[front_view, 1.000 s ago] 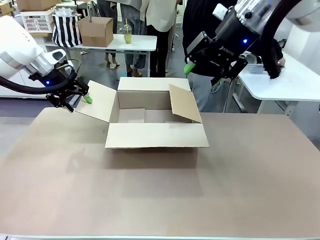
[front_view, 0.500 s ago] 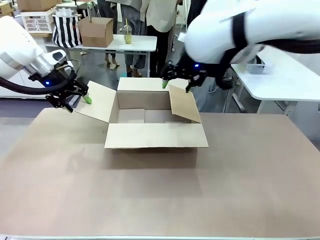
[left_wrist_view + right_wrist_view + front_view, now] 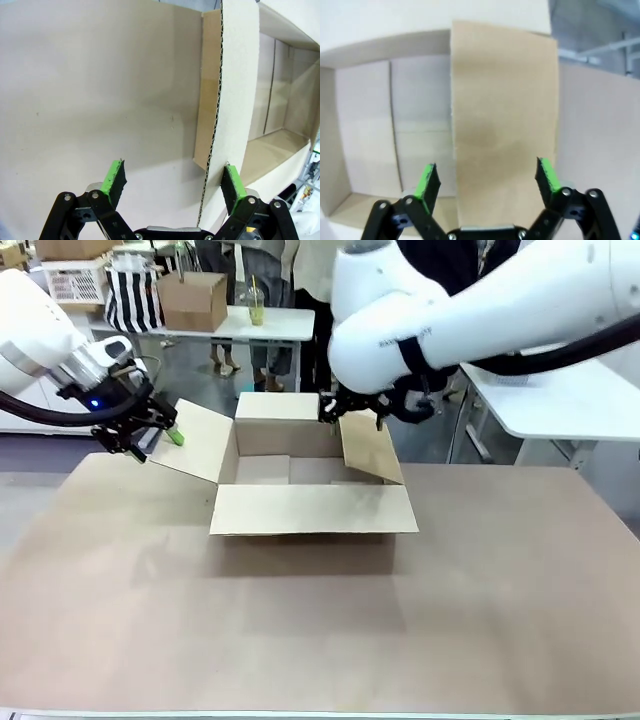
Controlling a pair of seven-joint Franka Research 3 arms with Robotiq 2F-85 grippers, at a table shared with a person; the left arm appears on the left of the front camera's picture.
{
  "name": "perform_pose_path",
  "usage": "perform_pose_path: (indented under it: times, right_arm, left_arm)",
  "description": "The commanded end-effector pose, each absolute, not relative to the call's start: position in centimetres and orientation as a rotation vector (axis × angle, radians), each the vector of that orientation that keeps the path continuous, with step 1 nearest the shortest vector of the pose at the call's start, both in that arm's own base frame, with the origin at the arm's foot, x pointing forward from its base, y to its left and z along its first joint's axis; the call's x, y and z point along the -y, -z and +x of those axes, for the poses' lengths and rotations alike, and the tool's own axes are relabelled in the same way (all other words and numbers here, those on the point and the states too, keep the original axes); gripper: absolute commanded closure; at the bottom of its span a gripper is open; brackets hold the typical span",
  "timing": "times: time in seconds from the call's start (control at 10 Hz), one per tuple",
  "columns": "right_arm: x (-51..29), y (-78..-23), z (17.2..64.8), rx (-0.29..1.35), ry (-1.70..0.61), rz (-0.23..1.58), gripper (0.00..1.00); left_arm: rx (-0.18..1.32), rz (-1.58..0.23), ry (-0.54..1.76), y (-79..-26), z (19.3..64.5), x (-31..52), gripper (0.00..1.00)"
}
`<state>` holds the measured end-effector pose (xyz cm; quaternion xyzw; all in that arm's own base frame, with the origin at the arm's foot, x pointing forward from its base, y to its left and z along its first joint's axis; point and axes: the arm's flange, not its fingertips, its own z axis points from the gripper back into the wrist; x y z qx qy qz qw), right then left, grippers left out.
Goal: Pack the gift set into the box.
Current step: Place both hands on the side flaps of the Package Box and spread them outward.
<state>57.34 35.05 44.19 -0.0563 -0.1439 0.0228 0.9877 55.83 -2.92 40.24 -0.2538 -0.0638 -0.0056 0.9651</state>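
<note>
The box, a wide brown carton, stands open at the table's middle with its flaps spread. My left gripper is open at the left flap. In the left wrist view that gripper straddles the flap's corrugated edge, which runs close to the right pad. My right gripper is open above the upright right flap. In the right wrist view the gripper has that flap between its green pads, and the bare box floor lies to the left. The gift set is out of view.
Behind the box stands a white table with a smaller brown carton, a striped bag and a cup. Another white table is at the right. A person stands at the far side. The tabletop in front is bare.
My right arm swung down and left from high at the right to the top of the box's right flap. The left arm and the box stayed put.
</note>
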Motion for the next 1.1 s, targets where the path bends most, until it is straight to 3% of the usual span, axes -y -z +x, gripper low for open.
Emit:
perform_pose_path:
  times: [0.0, 0.5, 1.0]
  right_arm:
    - [-36.6, -43.9, 59.1, 0.275, -0.031, -0.161, 0.00]
    - [-36.4, -42.7, 60.2, 0.293, -0.027, -0.366, 0.00]
    - [-32.8, -47.6, 58.4, 0.350, 0.065, -0.391, 0.00]
  left_arm:
    - [0.128, -0.498, 0.001, -40.4, 55.7, 2.9, 0.00]
    - [0.128, -0.498, 0.001, -40.4, 55.7, 2.9, 0.00]
    - [0.128, -0.498, 0.001, -40.4, 55.7, 2.9, 0.00]
